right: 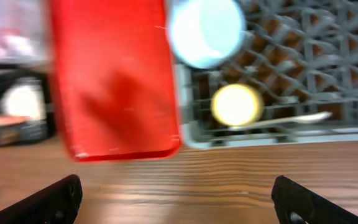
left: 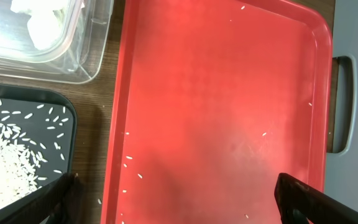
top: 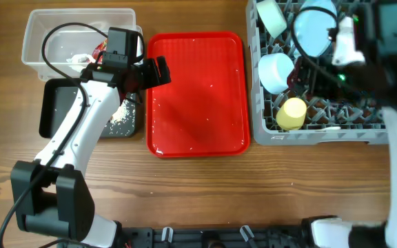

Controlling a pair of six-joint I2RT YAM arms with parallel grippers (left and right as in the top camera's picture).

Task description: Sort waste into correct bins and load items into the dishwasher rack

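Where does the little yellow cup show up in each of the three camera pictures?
Overhead: the yellow cup lies in the grey rack, near its lower left corner, right of the picture's centre.
Left wrist: not in it.
Right wrist: the yellow cup, blurred, just right of centre.
Shared landmark: the red tray, in all three views.

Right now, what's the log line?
left gripper open over red tray; right gripper open; yellow cup in rack; rice in black bin

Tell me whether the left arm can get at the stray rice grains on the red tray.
Probably yes: the left gripper hangs open directly above the red tray, nothing lying between it and the scattered rice grains.
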